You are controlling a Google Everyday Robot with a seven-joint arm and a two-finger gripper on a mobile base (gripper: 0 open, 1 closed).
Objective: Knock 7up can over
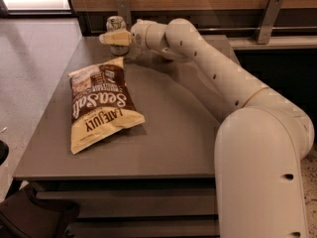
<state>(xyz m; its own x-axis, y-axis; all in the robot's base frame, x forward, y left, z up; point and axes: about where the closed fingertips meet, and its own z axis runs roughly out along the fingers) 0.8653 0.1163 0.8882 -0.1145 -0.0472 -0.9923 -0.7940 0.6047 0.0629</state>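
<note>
The 7up can (116, 24) stands upright at the far left of the grey table (173, 133), close to the back edge. It has a pale body and a silver top rim. My gripper (112, 37) reaches in from the right on the white arm (198, 48). Its cream tip lies across the middle of the can's front and hides that part. The gripper looks to be touching the can or right at it.
A brown and cream chip bag (99, 105) lies flat on the left half of the table, just in front of the gripper. A wooden wall panel with metal brackets (270, 14) runs behind the table. Pale floor lies to the left.
</note>
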